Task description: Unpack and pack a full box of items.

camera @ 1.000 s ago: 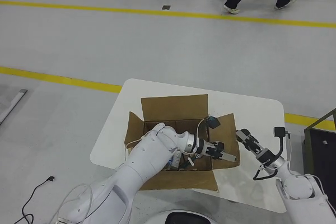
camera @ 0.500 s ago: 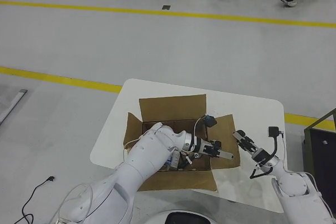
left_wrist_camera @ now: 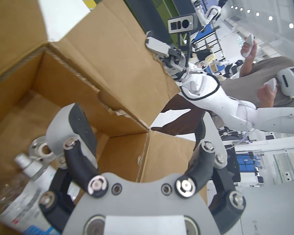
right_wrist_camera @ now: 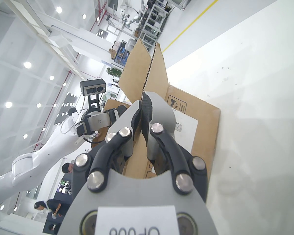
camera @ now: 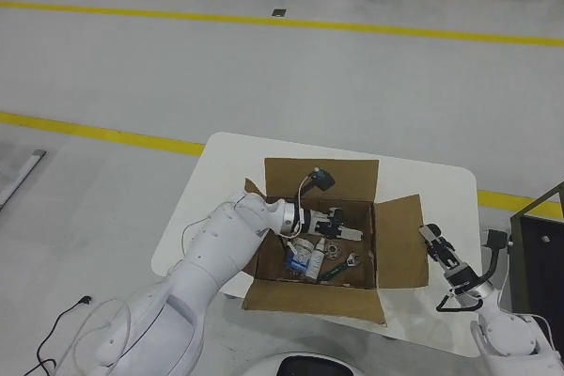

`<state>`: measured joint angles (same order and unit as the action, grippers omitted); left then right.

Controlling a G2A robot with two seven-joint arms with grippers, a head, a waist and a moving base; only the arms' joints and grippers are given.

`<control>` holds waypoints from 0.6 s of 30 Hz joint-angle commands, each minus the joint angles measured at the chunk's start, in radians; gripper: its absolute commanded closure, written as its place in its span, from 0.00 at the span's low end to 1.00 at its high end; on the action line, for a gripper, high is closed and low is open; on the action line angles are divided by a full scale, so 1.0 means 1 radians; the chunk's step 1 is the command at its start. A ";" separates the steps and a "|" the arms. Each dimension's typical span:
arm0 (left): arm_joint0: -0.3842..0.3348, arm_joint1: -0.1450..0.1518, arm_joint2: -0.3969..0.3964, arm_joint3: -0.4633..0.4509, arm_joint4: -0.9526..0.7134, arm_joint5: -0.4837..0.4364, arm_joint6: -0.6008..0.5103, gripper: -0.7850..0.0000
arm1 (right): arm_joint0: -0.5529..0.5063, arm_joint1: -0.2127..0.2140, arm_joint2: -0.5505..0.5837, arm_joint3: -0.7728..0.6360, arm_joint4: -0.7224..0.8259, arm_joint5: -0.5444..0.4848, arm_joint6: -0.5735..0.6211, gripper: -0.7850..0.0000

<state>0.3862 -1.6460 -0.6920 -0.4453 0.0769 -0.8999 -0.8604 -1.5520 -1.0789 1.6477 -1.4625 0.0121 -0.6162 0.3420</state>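
The open cardboard box [camera: 310,293] stands mid-table with its flaps spread. My left gripper [camera: 350,228] is open inside the box, over its contents, and holds nothing [left_wrist_camera: 137,128]. Below it lie a white bottle with a blue label [camera: 305,256], a metal flange [camera: 332,250] and a green-handled tool [camera: 339,271]. In the left wrist view the bottle [left_wrist_camera: 31,179] and flange [left_wrist_camera: 39,147] sit beside one finger. My right gripper [camera: 430,235] is shut on the outer edge of the box's right flap [camera: 401,246]; the cardboard is pinched between its fingers [right_wrist_camera: 159,108].
The white table [camera: 226,179] has bare room left of and behind the box, and a strip to its right under my right arm. A dark green rack [camera: 545,226] stands just beyond the table's right edge.
The box has slid to the right and its right flap now lies open wider, held by my right gripper, which drew back rightward. My left gripper pulled back from that flap into the box.
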 commanded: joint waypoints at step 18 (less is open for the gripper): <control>0.037 0.052 0.004 -0.159 0.279 0.112 0.141 0.00 | -0.154 -0.018 0.065 -0.262 -0.691 0.232 -0.482 1.00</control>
<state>0.4234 -1.5940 -0.6877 -0.6047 0.3558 -0.7879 -0.7194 -1.6958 -1.0952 1.7136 -1.7138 -0.6212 -0.4213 -0.1043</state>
